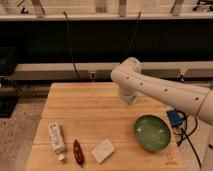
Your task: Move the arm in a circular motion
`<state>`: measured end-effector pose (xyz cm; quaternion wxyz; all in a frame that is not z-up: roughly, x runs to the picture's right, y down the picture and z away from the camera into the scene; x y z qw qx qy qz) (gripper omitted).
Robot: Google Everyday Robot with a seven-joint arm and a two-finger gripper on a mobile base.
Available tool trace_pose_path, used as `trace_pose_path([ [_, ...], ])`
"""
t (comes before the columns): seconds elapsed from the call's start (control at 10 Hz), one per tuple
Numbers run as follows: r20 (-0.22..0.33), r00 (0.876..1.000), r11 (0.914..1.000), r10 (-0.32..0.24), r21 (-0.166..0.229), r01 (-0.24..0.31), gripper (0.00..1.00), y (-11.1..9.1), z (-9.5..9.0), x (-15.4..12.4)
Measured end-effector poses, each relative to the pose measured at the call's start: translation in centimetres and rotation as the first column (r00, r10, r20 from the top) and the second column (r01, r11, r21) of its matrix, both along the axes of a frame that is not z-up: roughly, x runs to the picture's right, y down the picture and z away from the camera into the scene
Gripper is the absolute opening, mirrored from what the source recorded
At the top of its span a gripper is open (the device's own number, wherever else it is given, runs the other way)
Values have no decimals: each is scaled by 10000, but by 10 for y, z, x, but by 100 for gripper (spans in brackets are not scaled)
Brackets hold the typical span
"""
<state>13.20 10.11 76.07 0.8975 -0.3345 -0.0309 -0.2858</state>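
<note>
Visible beneath arm point(165, 91): end effector

Large glossy white robot arm point(186, 98) of thick tubular segments, smooth-shelled. Swells into a rounded, shiny joint point(126, 72) just above the gripper point(131, 98). Carries small dark dots point(165, 91) in a row along the long segment leading away from the gripper. Ends in a short pale stub, gripper closed tight beneath the joint.

a robotics lab: wooden workbench point(92, 116), dangling cables point(70, 46), white robot arm point(160, 90).
</note>
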Motion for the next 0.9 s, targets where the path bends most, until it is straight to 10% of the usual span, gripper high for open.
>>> trace_pose_path([
  [0.9, 456, 9964, 9974, -712, -31, 714, 1, -5, 8, 9],
])
